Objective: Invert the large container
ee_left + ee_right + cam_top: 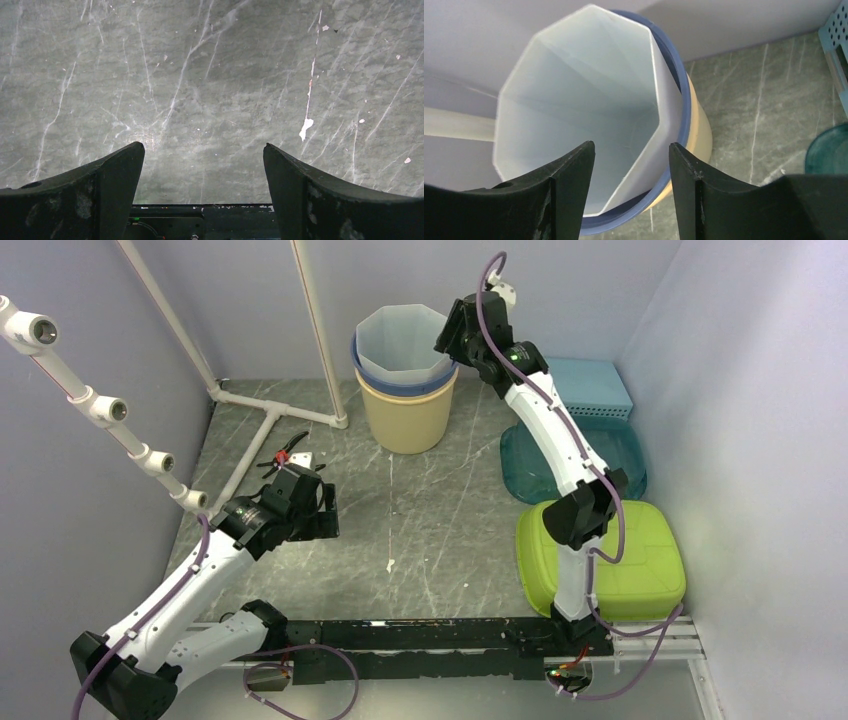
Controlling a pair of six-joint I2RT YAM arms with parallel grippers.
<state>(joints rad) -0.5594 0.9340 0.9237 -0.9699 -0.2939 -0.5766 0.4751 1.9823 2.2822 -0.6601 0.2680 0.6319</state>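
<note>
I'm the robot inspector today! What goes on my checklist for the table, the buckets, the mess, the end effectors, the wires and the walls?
Surface: grey marbled table, scratched, with small white flecks.
Job's things: white bucket nested in a blue bucket, inside a tan bucket; all upright, open side up, at the back.
Clutter: pliers on the left; green tub near right; teal tray and pale blue basket behind it.
End effectors: left end effector open above bare table; right end effector open at the white bucket's rim, contact unclear.
Cables: purple cable along each arm.
Surroundings: white pipes on the left; plain walls around.
</note>
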